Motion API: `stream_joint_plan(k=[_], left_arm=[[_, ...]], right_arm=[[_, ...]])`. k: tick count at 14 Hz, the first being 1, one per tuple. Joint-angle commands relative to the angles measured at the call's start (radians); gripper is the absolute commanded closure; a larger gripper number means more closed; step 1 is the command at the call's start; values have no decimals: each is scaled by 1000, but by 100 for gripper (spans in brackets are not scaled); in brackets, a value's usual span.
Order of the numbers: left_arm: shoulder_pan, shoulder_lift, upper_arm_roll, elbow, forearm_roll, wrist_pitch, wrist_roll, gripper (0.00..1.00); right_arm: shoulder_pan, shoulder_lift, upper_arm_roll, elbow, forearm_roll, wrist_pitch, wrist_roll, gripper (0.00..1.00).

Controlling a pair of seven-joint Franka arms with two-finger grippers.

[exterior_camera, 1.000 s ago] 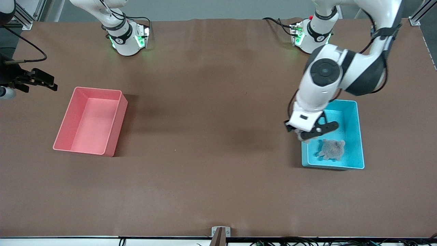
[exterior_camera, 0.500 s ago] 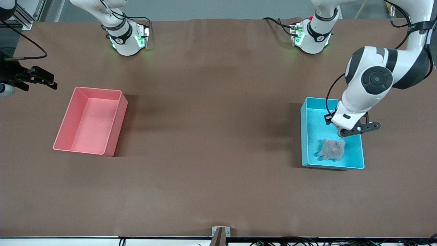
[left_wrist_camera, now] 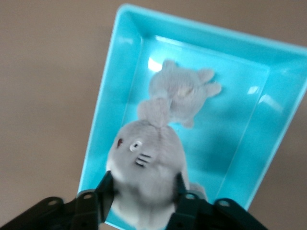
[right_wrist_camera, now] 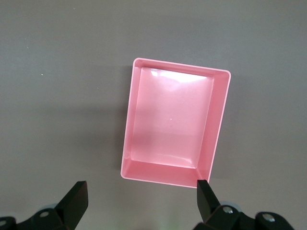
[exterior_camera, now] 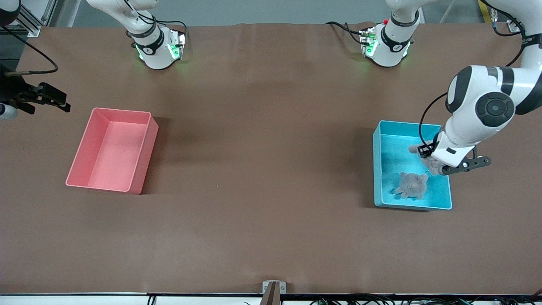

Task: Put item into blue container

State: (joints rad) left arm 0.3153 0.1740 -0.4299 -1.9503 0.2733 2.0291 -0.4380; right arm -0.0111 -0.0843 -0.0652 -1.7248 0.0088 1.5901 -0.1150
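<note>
The blue container [exterior_camera: 378, 169] stands toward the left arm's end of the table. A grey plush toy [exterior_camera: 411, 185] lies inside it on the floor [left_wrist_camera: 184, 93]. My left gripper [exterior_camera: 432, 164] hangs over the container's inside. A second grey plush toy [left_wrist_camera: 146, 163], the item, with a small face and whiskers, sits between its fingers, which touch it on both sides [left_wrist_camera: 142, 184]. In the front view part of this toy [exterior_camera: 415, 149] sticks out beside the hand. My right gripper [exterior_camera: 46, 99] waits open over the table near the right arm's end.
A pink bin [exterior_camera: 112, 148] stands toward the right arm's end and holds nothing [right_wrist_camera: 172, 124]. My right gripper [right_wrist_camera: 141, 191] hovers over bare brown table just beside it. A small bracket [exterior_camera: 273, 288] sits at the table's edge nearest the front camera.
My left arm has swung across the blue container, from its rim on the table's middle side to over its inside, carrying the item. Its fingers stand wider now. The right arm has not moved.
</note>
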Motion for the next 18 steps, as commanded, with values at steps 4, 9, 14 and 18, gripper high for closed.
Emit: stream_joint_plan(k=[4,9,14,18], left_arm=[[-9,16,-10,278,-14,-199,40,0],[-10,7,-30,471,-63,-352,163,0],[5,-23,-32,527,-123,-475,252,0],[10,-70,-26,525,-160,-515,300,0]], right_arm=[[-6,-31,5,-29,8,13,3,0],[-6,-31,5,-27,8,11,3,0],[-6,-32,7,-27,8,7,11,0],[-4,-35,8,-27,10,8,11,0]])
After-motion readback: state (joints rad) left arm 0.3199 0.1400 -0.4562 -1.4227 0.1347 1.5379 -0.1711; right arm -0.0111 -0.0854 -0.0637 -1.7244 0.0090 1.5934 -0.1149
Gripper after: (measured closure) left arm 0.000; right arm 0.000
